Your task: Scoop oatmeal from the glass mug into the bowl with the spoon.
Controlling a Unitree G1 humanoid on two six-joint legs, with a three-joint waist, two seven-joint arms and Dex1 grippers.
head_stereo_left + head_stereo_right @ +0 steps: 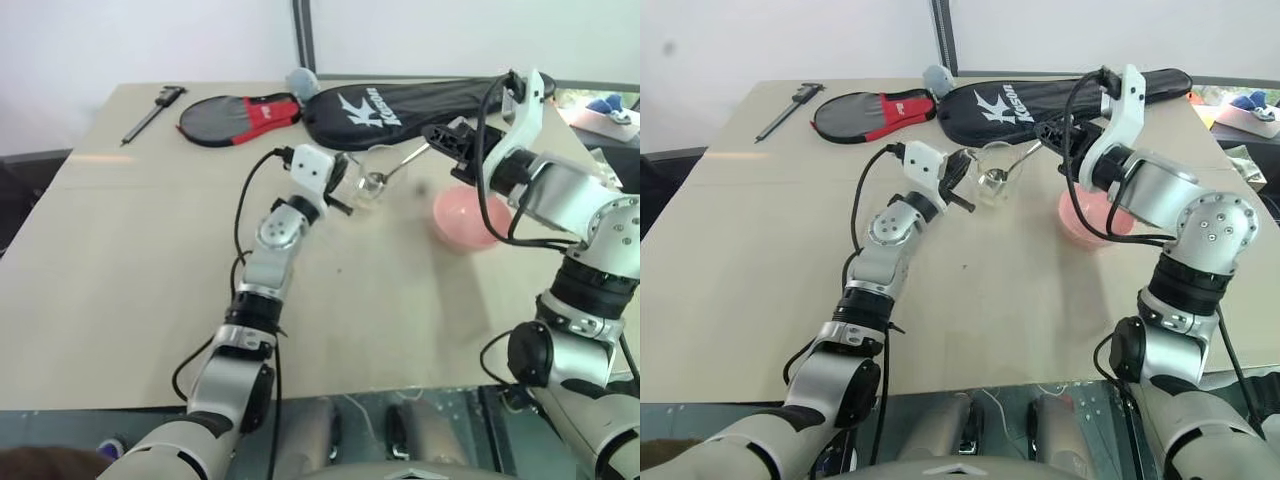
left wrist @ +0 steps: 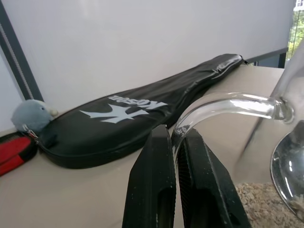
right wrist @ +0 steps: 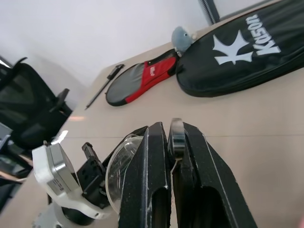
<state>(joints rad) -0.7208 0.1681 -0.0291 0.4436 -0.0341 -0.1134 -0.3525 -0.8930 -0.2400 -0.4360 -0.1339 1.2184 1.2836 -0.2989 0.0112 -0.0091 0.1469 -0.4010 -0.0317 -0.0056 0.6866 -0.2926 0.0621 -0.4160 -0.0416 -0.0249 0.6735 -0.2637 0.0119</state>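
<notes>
The glass mug (image 1: 368,178) is near the middle of the table, and my left gripper (image 2: 178,137) is shut on its curved handle (image 2: 228,102). Pale oatmeal (image 2: 261,204) lies in the mug's bottom. The silver spoon (image 1: 400,165) reaches down into the mug with its rounded end (image 2: 289,166) just above the flakes. My right gripper (image 3: 171,135) is shut on the spoon's thin handle, coming in from the right. The pink bowl (image 1: 462,222) sits on the table to the right of the mug, partly behind my right arm (image 1: 1140,185).
A black racket case (image 1: 400,100) and a red and grey cover (image 1: 235,115) lie along the far edge, with a small grey plush toy (image 1: 300,80) between them. A black caliper (image 1: 152,110) lies at the far left. Blue and white items (image 1: 605,110) sit far right.
</notes>
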